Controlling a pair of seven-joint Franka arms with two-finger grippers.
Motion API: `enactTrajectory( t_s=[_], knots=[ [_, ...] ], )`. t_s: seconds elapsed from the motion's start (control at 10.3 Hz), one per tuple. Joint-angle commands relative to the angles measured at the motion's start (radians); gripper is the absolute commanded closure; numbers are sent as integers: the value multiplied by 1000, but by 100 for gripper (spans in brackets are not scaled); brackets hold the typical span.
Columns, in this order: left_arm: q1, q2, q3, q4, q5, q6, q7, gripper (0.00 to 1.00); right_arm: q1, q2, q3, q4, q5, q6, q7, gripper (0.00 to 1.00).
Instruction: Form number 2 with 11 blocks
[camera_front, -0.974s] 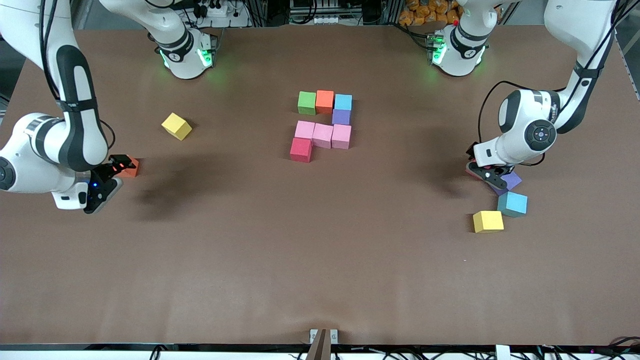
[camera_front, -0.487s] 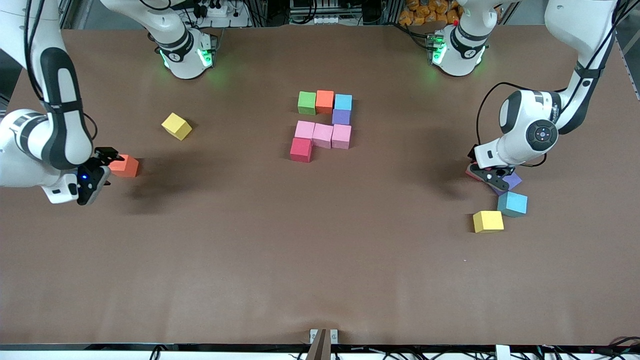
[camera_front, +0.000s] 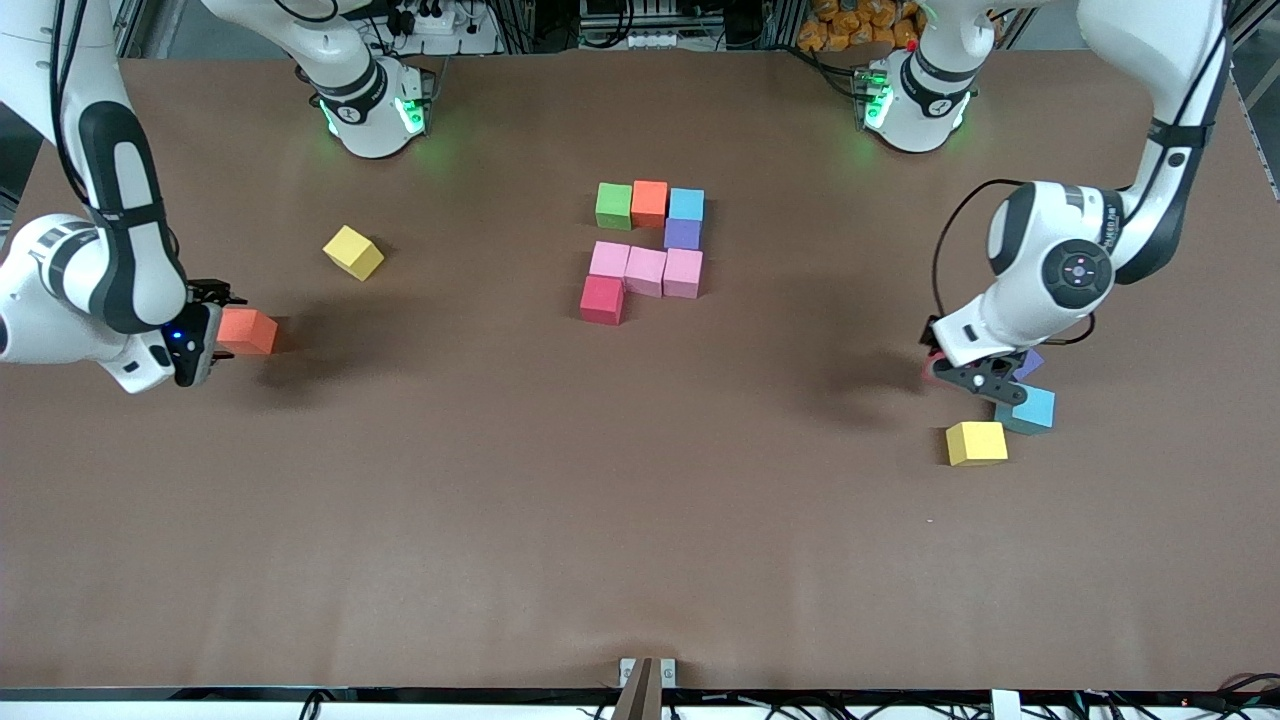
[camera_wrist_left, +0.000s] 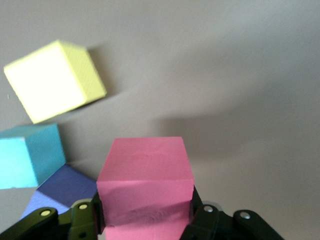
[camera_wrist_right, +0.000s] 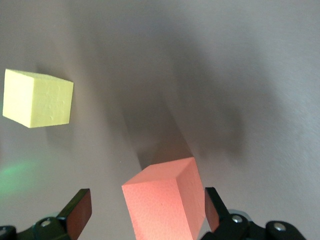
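No text, label, brand, number or sign can be read on the blocks, the arms or the tabletop; small markings on the arm joints are too faint to make out

From the right wrist camera, the right gripper (camera_wrist_right: 145, 212) has its two fingers spread wide, with an orange block (camera_wrist_right: 166, 205) sitting on the brown table (camera_wrist_right: 210, 75) in the gap between them. The block is turned at an angle to the fingers, and it looks to be clear of both pads, though one corner comes close to one finger (camera_wrist_right: 212, 207). A yellow block (camera_wrist_right: 38, 98) sits on the table well apart from the orange one, and a faint green glow shows on the surface near it.
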Motion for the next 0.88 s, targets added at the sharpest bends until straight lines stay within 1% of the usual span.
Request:
enactTrajectory(
  t_s=[0.0,0.19,0.29,0.39,0.49,0.58,0.78],
  knots=[
    [-105,63,11,149,-58,-66,-151,70,-101,-15,100,-29,-6,75,-103,0],
    [-203,137,18,304,-118,-158,-258,70,-106,-15,101,-61,-6,123,-148,0],
    [-261,178,46,396,-121,-212,-314,70,-108,-15,101,-63,-6,130,-163,0],
    [-336,220,94,482,-132,-270,-357,70,-109,-15,101,-63,-6,141,-185,0],
    [-406,258,145,558,-170,-318,-383,70,-120,-15,101,-70,-6,141,-194,0],
    [-474,290,203,621,-228,-350,-397,70,-125,-18,101,-92,-6,155,-199,0],
    [-614,352,352,712,-323,-390,-402,70,-152,-18,101,-128,-6,189,-231,0]
  ],
)
